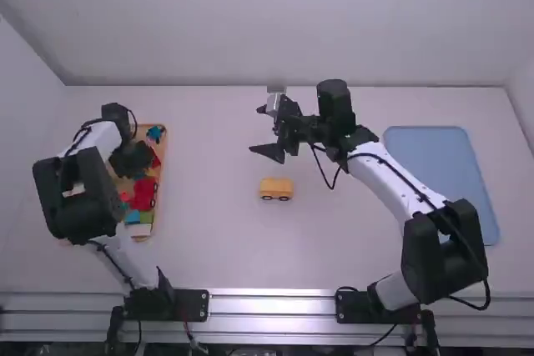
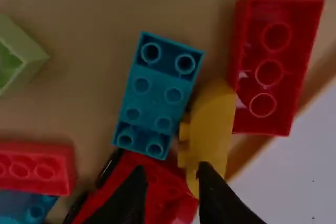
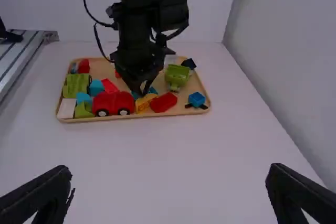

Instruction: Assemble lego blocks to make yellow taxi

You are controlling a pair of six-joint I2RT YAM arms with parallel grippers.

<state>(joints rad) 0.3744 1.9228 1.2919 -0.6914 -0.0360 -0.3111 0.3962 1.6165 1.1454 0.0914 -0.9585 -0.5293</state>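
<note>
Car (image 1: 276, 184), yellow-orange, boxy, wheels (image 1: 284, 198) seemingly black

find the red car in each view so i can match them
high view: red car, picture's left, in wooden tray
left wrist view: red car, beside teal block and yellow block
right wrist view: red car, between green block and yellow block
shared landmark: wooden tray

- High view: even light across the tabletop (image 1: 250, 260); bright glints on the metal rail (image 1: 271, 304).
- Left wrist view: dim, shadowy.
- Right wrist view: soft, muted light.
</note>
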